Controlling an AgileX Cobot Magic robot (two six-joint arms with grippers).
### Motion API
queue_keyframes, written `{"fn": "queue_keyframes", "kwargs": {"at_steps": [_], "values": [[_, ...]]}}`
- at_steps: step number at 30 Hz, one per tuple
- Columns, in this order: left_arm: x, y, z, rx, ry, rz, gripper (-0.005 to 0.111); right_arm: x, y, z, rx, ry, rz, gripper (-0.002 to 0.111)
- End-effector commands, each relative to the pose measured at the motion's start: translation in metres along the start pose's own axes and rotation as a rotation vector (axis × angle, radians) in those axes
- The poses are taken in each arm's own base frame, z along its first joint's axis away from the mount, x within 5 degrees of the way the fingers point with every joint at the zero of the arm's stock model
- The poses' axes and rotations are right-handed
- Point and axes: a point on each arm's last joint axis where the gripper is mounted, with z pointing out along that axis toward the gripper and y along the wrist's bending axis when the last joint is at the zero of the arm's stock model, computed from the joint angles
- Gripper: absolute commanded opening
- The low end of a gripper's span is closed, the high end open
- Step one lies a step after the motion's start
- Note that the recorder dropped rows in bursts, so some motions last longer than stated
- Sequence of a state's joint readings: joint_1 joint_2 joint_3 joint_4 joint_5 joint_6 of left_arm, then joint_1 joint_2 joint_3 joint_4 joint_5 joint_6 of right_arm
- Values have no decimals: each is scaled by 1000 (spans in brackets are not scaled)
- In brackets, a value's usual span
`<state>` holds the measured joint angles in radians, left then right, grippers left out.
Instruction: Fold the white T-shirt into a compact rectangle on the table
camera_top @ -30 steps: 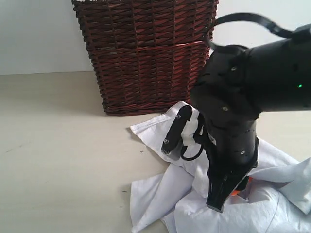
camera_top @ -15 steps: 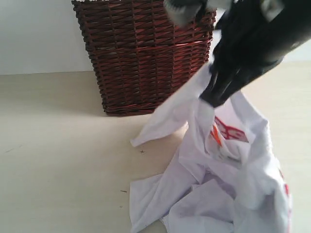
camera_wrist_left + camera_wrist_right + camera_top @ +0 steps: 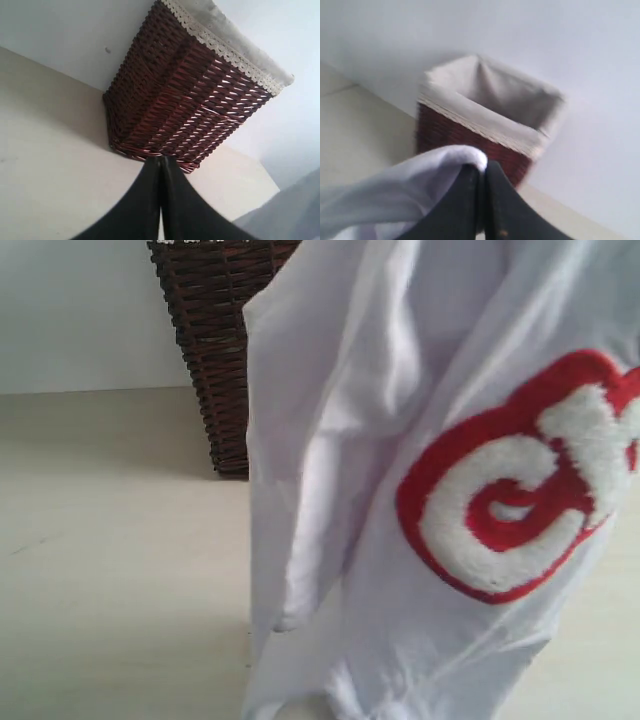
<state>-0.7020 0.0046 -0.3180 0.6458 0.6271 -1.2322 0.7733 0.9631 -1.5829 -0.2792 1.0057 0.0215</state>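
The white T-shirt [image 3: 340, 440] hangs lifted off the table [image 3: 110, 570], close to the exterior camera and filling most of that view. Its fuzzy white letters edged in red [image 3: 510, 510] face outward. Neither gripper shows there; the cloth hides that side. In the right wrist view my right gripper [image 3: 481, 167] is shut on a fold of the T-shirt [image 3: 410, 180], which bulges over one finger, high above the table. My left gripper [image 3: 161, 160] is shut with nothing in it, well above the table [image 3: 50, 165].
The dark brown wicker basket [image 3: 205, 340] stands at the back against the pale wall, partly hidden by the shirt. It lies just beyond the left fingertips [image 3: 190, 100]. From above, its white lining [image 3: 490, 100] shows.
The right gripper shut on the shirt where it lay crumpled and raised it steeply. The cloth now hangs in front of the exterior camera and the arm is no longer seen.
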Motion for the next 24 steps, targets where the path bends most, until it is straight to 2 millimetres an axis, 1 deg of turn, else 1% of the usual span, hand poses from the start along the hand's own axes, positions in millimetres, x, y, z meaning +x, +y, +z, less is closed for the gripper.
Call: {"fn": "queue_keyframes", "kwargs": {"at_steps": [1,4,6,8,10,12,13,15,17,20,22,23,24], "values": [[1,1,0,-5,-1,6,1,13,-38,1,460,176,2,0],[1,1,0,-5,-1,6,1,21,-43,-3,486,198,36,0],[1,1,0,-5,-1,6,1,27,-44,0,493,226,56,0],[0,1,0,-5,-2,8,1,36,-48,8,542,280,43,0],[0,1,0,-5,-2,8,1,53,-54,20,604,366,17,0],[0,1,0,-5,-2,8,1,79,-56,39,616,491,10,0],[0,1,0,-5,-2,8,1,91,-54,51,582,558,10,0],[0,1,0,-5,-2,8,1,120,-46,77,458,716,5,4],[0,1,0,-5,-2,8,1,137,-39,98,361,813,18,8],[0,1,0,-5,-2,8,1,148,-36,126,313,893,19,17],[0,1,0,-5,-2,8,1,153,-34,144,277,933,23,27],[0,1,0,-5,-2,8,1,154,-32,153,240,934,32,35],[0,1,0,-5,-2,8,1,155,-27,162,180,933,52,41]]}}
